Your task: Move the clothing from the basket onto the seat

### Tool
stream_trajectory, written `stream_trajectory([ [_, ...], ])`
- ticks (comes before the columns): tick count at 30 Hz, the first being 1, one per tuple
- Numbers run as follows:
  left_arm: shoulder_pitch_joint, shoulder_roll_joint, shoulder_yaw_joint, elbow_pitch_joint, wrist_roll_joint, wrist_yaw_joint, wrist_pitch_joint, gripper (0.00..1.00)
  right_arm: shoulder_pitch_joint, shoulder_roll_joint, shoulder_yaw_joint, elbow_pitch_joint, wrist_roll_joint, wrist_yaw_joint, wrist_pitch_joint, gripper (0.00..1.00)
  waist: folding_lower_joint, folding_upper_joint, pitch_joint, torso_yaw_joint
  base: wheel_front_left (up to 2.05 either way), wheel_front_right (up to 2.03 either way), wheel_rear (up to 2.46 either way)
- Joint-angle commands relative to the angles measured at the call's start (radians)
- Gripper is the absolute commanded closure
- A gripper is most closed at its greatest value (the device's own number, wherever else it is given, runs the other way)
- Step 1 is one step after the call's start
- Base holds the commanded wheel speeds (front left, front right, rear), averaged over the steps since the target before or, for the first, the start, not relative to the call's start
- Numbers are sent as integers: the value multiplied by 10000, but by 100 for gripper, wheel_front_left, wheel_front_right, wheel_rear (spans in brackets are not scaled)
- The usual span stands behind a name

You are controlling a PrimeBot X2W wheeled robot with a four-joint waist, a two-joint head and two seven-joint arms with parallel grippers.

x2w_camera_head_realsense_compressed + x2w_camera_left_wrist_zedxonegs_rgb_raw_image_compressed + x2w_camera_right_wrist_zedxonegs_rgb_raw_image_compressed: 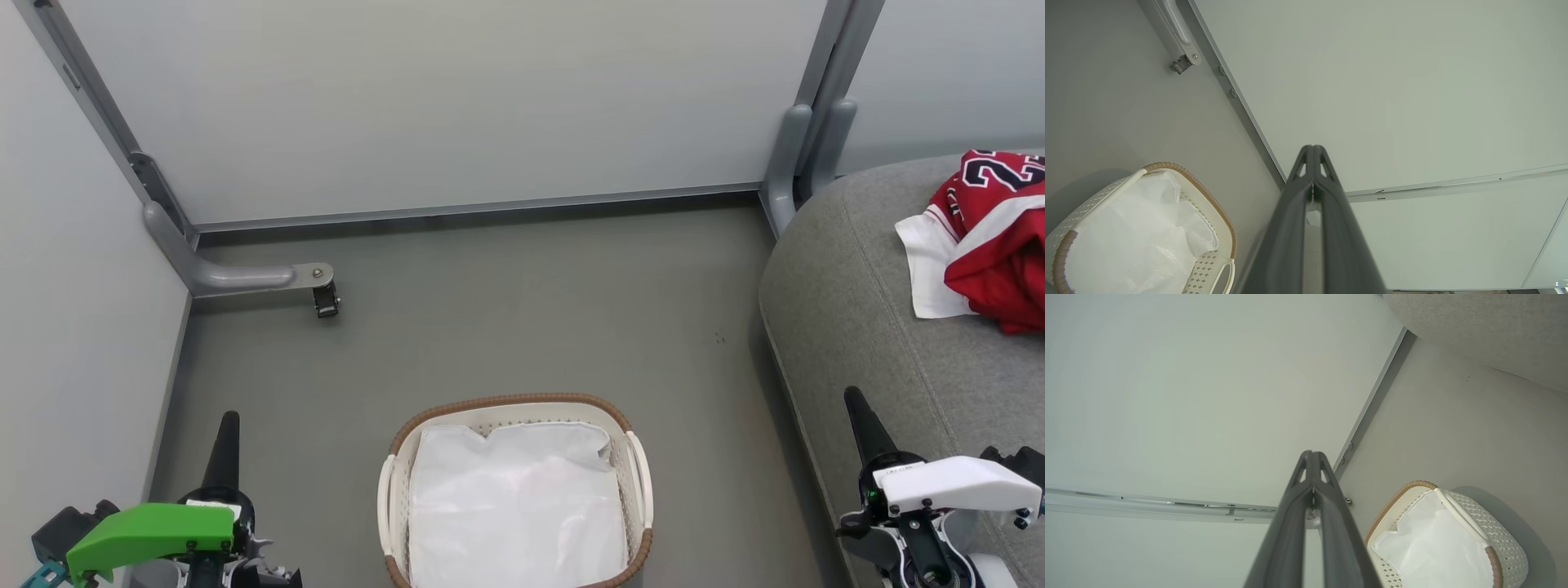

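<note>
Red white-trimmed clothing (1004, 253) lies on the grey woven seat (849, 343); the white perforated basket (506, 402) holds a white sheet (514, 506). Both jaws shut, empty; the clothing is still left to fetch.

The basket (506, 401) looks like smooth white perforated plastic with a brown woven rim, and it holds a thin, slightly glossy white sheet (514, 506). The seat (849, 327) is coarse, matt grey woven fabric. The clothing (1000, 253) is smooth red cloth with white trim. The floor (531, 310) is matt grey, and the partition foot (237, 279) is satin grey metal.
</note>
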Motion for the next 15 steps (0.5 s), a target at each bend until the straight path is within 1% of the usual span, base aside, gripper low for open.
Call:
stream_trajectory([
  [1, -263, 13, 84, -105, -192, -55, 68, 100, -172, -61, -49, -103, 254, -3, 77, 100, 0, 0, 0, -5, 0, 0, 0],
  [15, -407, -30, 242, -127, -1153, -111, 363, 100, -218, -71, -151, -176, 1358, -5, 373, 100, 0, 0, 2, -55, 0, 0, 0],
])
